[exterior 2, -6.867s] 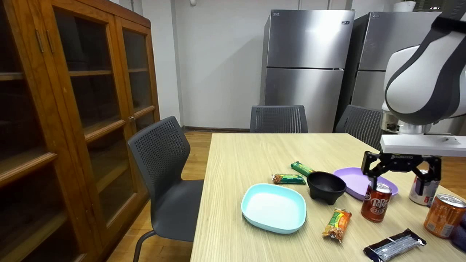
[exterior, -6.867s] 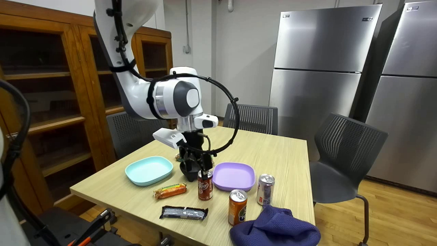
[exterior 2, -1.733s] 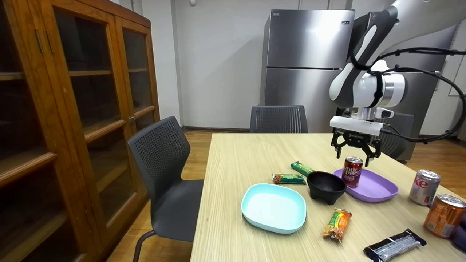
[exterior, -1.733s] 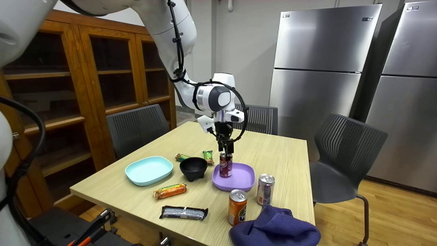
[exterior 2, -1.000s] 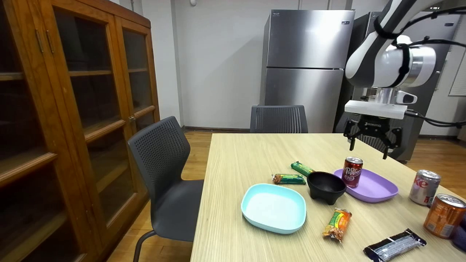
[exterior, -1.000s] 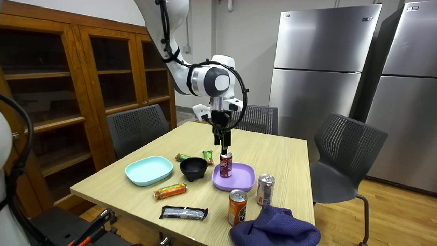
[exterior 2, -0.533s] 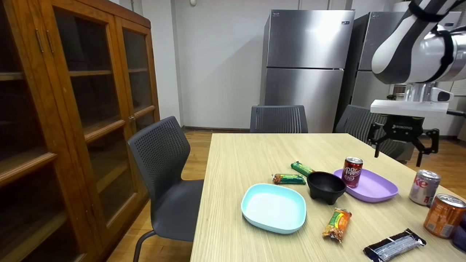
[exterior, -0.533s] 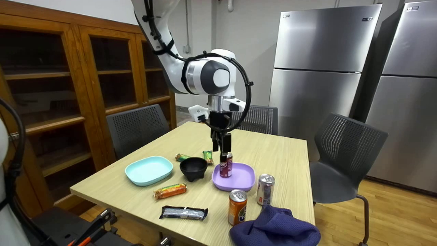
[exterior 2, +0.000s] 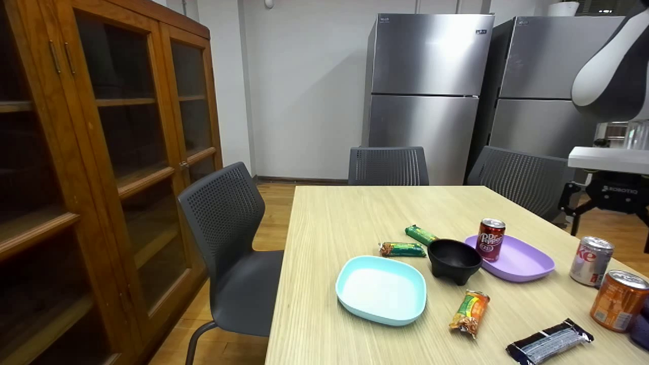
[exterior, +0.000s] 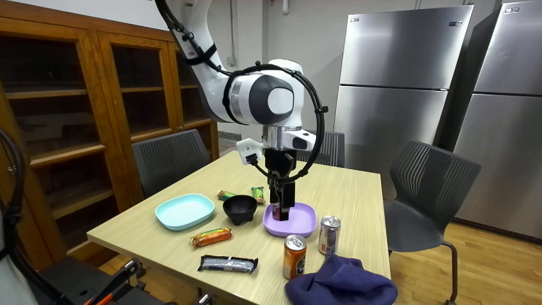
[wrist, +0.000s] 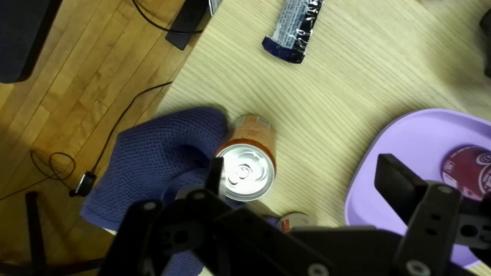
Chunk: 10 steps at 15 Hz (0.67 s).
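Note:
My gripper [wrist: 301, 168] is open with nothing between its fingers, above the table. In the wrist view, one finger overlaps the silver top of an orange can [wrist: 245, 170] and the other overlaps a purple plate [wrist: 368, 191]. A red Dr Pepper can [exterior 2: 490, 241] stands upright on the plate's edge side; the gripper partly hides it in an exterior view [exterior: 276, 212]. A silver can [exterior 2: 591, 261] stands near the orange can, mostly hidden behind the gripper in the wrist view. A dark blue cloth [exterior: 343, 284] lies crumpled against the orange can.
A black bowl [exterior 2: 455, 259] stands beside the purple plate, with a teal plate [exterior 2: 381, 291] farther left. Wrapped bars lie around: an orange one [exterior: 211, 237], a dark one [exterior: 228, 264] and two green ones, including this green bar [exterior 2: 403, 249]. Chairs surround the table.
The Dr Pepper can, earlier on the bare table between the fingers, now stands released on the purple plate. My open gripper has since risen off it and moved toward the orange and silver cans.

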Each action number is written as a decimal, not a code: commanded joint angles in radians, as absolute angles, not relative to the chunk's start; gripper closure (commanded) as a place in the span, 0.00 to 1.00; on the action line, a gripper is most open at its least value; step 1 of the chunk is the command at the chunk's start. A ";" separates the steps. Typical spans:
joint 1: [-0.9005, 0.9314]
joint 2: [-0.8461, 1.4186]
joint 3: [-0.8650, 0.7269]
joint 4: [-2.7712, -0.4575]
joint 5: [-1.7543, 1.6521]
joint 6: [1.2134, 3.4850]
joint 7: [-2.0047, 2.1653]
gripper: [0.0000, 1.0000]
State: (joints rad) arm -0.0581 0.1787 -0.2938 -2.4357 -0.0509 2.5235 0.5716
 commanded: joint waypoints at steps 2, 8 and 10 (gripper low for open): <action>-0.115 0.110 -0.310 -2.531 -0.089 2.589 0.550 0.00; -0.153 0.121 -0.326 -2.592 -0.074 2.689 0.521 0.00; -0.158 0.130 -0.323 -2.604 -0.058 2.727 0.514 0.00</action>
State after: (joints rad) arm -0.1389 0.1522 -0.3295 -2.5641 -0.0718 2.6726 0.5476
